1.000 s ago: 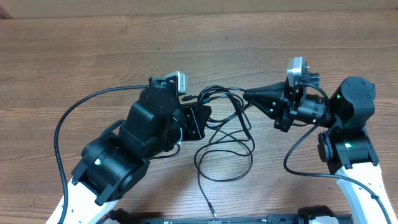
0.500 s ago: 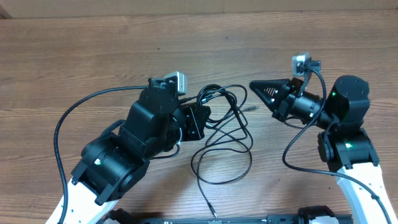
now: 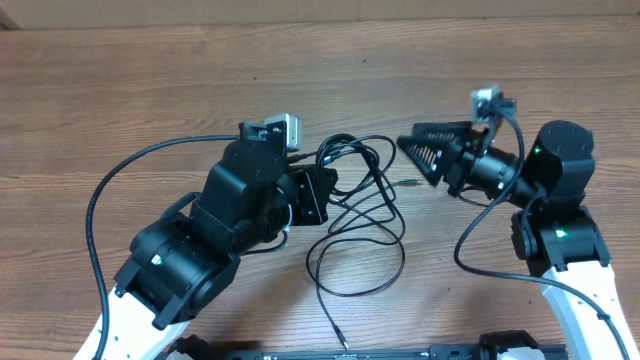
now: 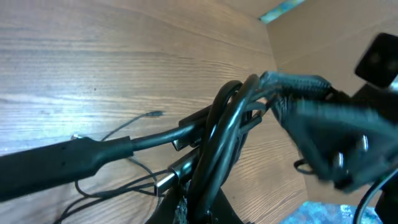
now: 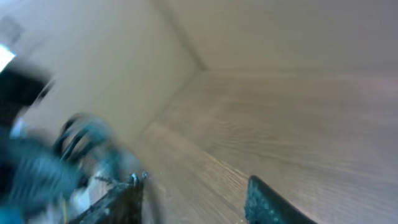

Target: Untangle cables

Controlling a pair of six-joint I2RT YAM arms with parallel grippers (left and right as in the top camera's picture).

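Sprawling cables [image 3: 362, 228] between left fingers [image 3: 322, 196] and right fingers [image 3: 430, 158]

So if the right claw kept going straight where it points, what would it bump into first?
Probably the cables, the tangled loops just in front of the open right claw. Its height is unclear, so it might pass over them.

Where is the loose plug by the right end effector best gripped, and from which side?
Grip the cord just behind the plug, from above, on the right end effector's side. It lies flat on the table, pointing toward that end effector and clear of the tangled loops, so open jaws could likely straddle it.
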